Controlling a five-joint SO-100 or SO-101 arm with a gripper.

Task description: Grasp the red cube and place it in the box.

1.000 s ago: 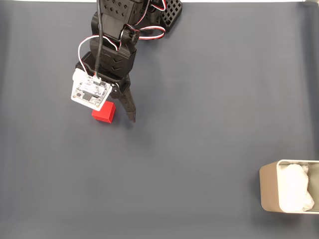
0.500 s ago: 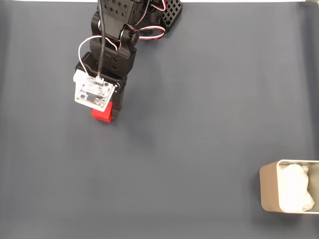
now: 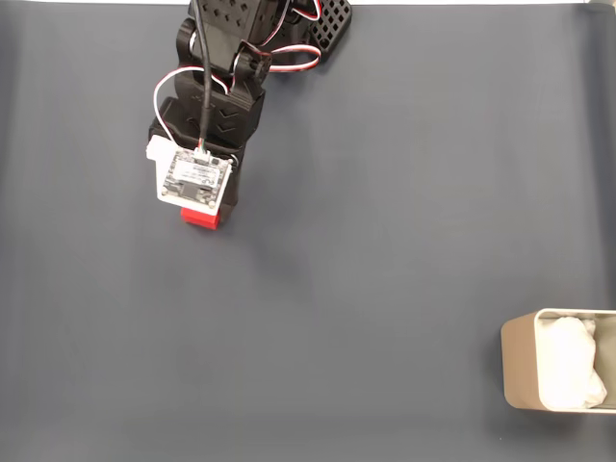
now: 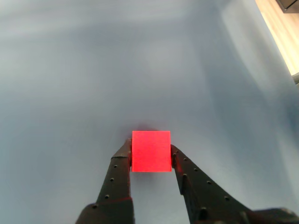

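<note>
Red cube [image 4: 150,151] sits squeezed between the two black fingers of the gripper [image 4: 150,156], jaws closed against its sides, over the grey mat [image 3: 366,241]. From the fixed view, the box [image 3: 520,375] waits well away at the lower right corner.

No text or labels can be read.

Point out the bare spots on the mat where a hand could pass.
The mat is bare between the gripper, shut on the red cube at upper left of the fixed view, and the box at lower right. The lower left is bare too. It is crowded only around the arm at top.
</note>
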